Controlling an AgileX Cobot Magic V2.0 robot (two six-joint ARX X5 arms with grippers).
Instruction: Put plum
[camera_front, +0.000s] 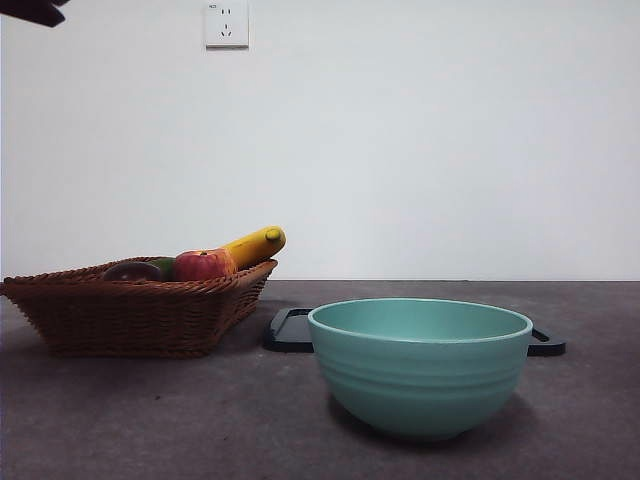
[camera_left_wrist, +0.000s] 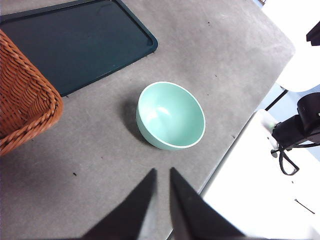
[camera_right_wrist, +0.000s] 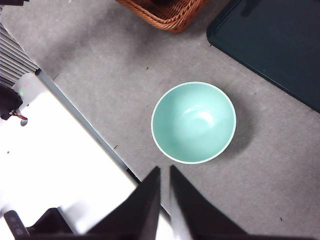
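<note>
Only front shows plum (camera_front: 132, 270), seemingly in basket (camera_front: 140, 315)

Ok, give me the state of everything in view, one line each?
Plum: in the basket, untouched.
Apple: in the basket beside the plum.
Banana: leaning on the basket rim.
Basket: upright on the table, holding fruit.
Bowl: upright, empty.
Tray: flat behind the bowl, bare where visible.
Left gripper: above the table, jaws nearly shut, empty.
Right gripper: same.
</note>
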